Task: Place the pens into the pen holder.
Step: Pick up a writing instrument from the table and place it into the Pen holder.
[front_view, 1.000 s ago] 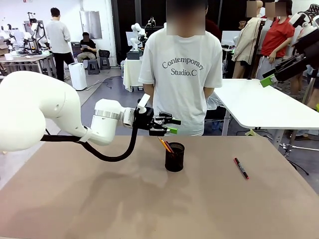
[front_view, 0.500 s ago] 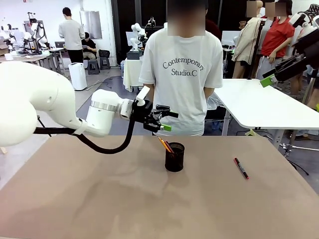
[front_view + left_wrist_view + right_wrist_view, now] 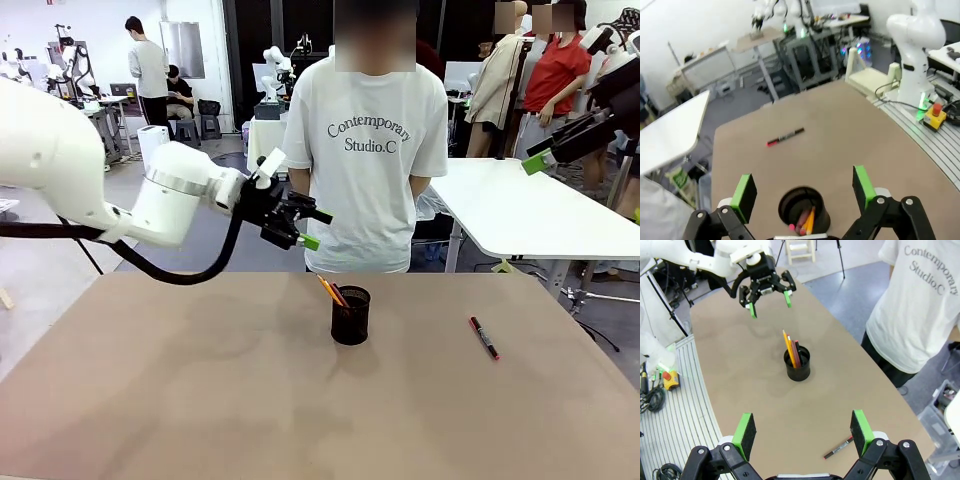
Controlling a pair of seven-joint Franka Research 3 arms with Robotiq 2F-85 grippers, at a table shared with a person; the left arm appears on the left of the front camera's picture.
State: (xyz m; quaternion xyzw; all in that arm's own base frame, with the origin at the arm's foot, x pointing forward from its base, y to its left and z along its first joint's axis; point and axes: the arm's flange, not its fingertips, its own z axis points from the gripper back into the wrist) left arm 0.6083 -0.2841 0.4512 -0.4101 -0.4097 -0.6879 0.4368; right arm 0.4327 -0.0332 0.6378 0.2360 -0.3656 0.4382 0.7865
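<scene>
The left arm (image 3: 180, 205) is reaching in above the desk (image 3: 200, 380), the left end effector (image 3: 316, 229) hanging open and empty up-left of the holder (image 3: 350, 316). The right end effector (image 3: 802, 431) is hovering high, open and empty. The pencil (image 3: 328, 290) and pink pen (image 3: 339, 296) are leaning left in the holder. The marker (image 3: 484, 338) is lying flat well to its right, running far-left to near-right. A person (image 3: 365, 150) is standing behind the brown desk.

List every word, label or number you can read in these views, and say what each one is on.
"Contemporary Studio.C": printed across the chest of the person's white T-shirt.
Print on the barrel of the red-and-black marker: too small to read.
Nothing else is legible.
</scene>
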